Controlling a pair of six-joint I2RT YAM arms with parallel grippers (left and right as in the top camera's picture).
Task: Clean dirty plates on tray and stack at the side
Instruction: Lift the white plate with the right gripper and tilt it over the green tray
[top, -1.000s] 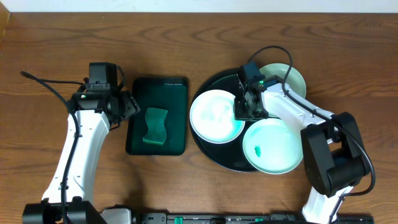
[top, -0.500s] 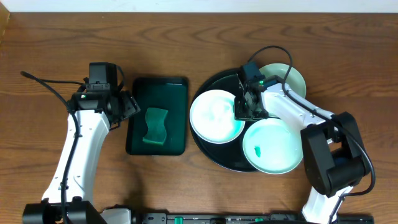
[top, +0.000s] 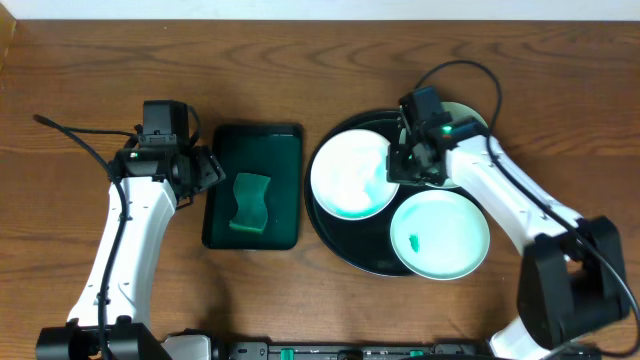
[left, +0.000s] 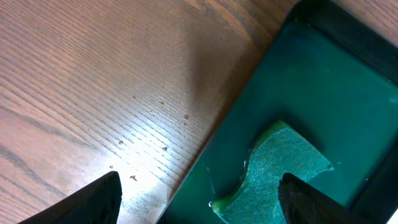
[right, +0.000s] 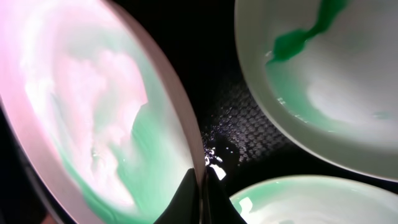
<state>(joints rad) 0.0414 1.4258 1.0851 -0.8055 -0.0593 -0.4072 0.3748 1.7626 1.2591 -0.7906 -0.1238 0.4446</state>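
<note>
The right hand (top: 394, 172) is clenched on the rim of the smeared plate (top: 348, 180), at the left of the black tray (top: 335, 242). The left hand (top: 205, 170) hangs released and empty over the worktop (top: 300, 70), beside the sponge (top: 249, 203). Nothing is stacked aside yet. The front plate (top: 440, 235), with a green smudge, and the back plate (top: 472, 118) also wait on the tray, so cleaning seems barely begun.

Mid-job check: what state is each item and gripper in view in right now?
left gripper, open, empty.
right gripper, shut on the left plate's rim.
left plate, green-smeared, gripped at its rim.
front plate, lying on the round tray, green smudge inside.
back plate, mostly hidden, state unclear.
round tray, black, carrying plates.
sponge, green, lying in the rectangular tray.
rectangular tray, dark green, flat on the table.
</note>
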